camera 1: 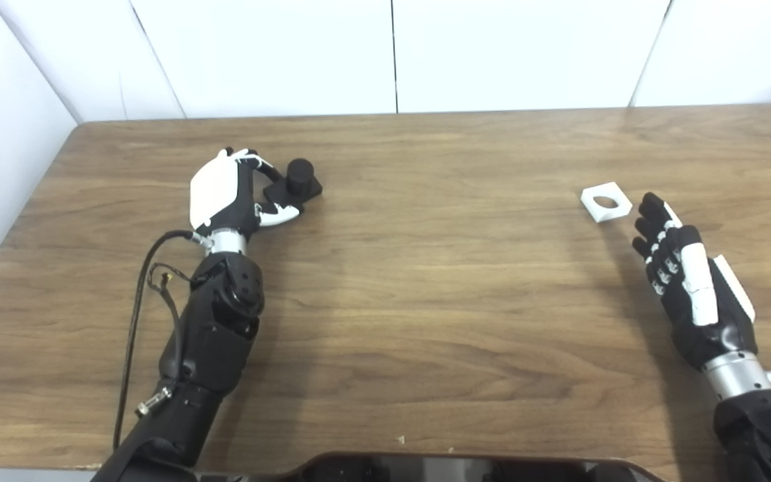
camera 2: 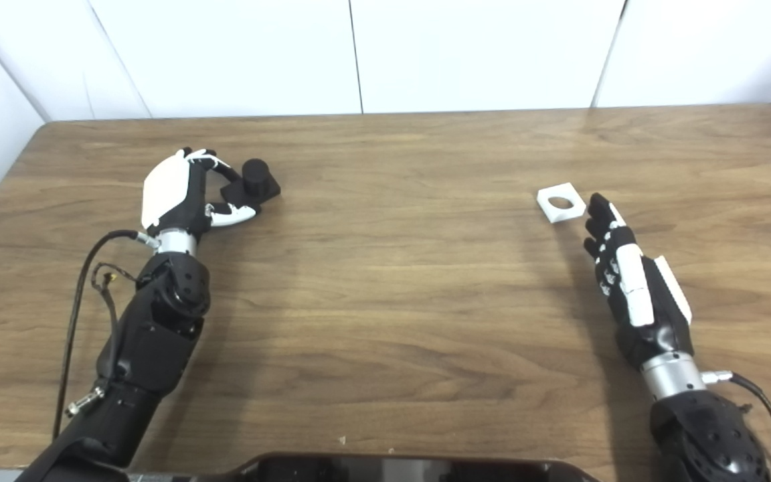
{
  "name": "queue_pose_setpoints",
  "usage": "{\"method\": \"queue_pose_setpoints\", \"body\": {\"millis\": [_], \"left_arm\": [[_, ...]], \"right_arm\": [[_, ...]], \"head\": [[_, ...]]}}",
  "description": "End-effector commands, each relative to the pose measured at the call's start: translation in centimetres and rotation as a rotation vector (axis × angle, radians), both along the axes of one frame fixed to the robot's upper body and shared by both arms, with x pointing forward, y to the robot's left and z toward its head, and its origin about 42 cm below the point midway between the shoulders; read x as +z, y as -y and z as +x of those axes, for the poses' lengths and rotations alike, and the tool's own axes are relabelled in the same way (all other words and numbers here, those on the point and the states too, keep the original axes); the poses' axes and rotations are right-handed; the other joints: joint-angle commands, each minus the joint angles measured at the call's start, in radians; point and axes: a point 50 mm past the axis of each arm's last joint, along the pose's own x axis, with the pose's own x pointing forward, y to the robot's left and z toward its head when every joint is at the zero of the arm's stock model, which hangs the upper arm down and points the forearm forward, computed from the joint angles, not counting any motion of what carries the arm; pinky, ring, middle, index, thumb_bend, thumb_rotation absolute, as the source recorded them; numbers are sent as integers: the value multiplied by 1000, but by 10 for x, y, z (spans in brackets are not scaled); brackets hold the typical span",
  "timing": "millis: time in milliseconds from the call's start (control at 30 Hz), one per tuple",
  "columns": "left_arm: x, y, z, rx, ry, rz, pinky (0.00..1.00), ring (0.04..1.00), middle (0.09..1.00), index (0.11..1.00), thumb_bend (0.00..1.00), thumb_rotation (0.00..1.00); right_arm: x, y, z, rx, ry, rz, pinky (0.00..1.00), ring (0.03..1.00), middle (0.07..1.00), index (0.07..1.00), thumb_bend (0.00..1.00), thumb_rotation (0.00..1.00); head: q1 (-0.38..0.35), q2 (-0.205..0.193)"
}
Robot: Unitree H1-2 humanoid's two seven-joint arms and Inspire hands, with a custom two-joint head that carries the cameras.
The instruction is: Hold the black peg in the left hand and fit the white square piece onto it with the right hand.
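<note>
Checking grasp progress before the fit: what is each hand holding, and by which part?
The left hand pinches the black peg at its square base's near edge. The right hand holds nothing.

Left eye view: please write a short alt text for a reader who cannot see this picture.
On a wooden table, the left robot hand curls its fingers around the base of a black peg at the left. At the right, the open right robot hand reaches toward a white square piece with a round hole, lying flat just beyond its fingertips and not yet touched.
</note>
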Motion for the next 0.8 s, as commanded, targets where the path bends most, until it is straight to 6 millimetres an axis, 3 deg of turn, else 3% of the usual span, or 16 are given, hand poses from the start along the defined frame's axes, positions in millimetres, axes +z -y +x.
{"method": "queue_pose_setpoints", "body": {"millis": [0,467,767], "left_arm": [[19,5,3,-15,58,-18,985,985,884,490,512,73],[39,37,-15,-120,35,-22,960,980,881,492,507,80],[35,64,-43,-228,43,-15,921,965,878,490,507,76]], "right_arm": [[15,-1,8,26,70,-7,1000,1000,997,975,594,1000],[14,-6,9,33,62,4,1000,1000,1000,982,587,1000],[12,-7,9,30,60,-4,1000,1000,1000,986,608,1000]], "head": [[1,1],[-4,-2],[-8,-1]]}}
